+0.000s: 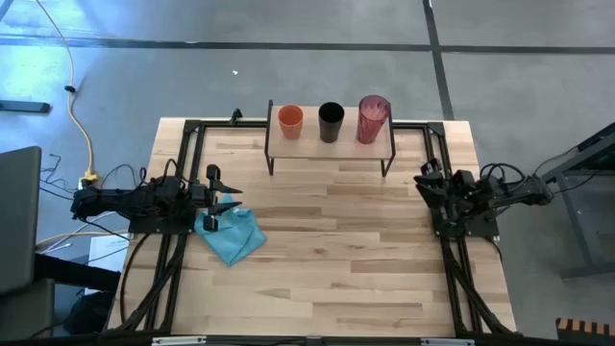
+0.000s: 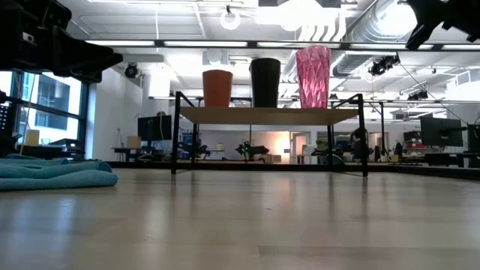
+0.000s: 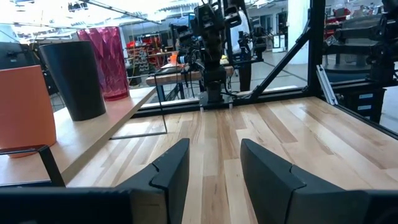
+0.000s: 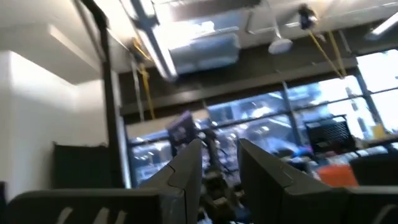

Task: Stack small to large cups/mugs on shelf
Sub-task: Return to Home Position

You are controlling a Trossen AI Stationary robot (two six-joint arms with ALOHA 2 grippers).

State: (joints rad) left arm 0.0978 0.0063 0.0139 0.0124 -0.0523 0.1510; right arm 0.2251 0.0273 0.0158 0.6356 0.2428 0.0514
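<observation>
Two dark fingers [image 3: 166, 177] of the left gripper [image 3: 214, 149] fill the front of its wrist view. They have a clear gap between them, so this gripper is open and holds nothing. It hangs above the left side of the tabletop [image 1: 336, 259]. One light blue cloth [image 1: 233, 237] lies crumpled just beside it, partly under its fingertips as seen from above. The right gripper [image 1: 429, 179] sits high over the opposite side of the tabletop, well apart from the left one. Its wrist view shows a narrow gap between its fingers, with nothing in it.

One shelf [image 1: 327, 149] stands between the two grippers, toward the far edge of the tabletop. It is a light-wood board on thin black legs. Three cups stand upright on it in one row, apart from each other. The orange cup [image 1: 290, 119], the shortest, is the closest to the left gripper. The black cup [image 1: 331, 122], of middle height, is in the middle. The pink-red tumbler [image 1: 373, 119], the tallest, translucent and ribbed, is the closest to the right gripper.
</observation>
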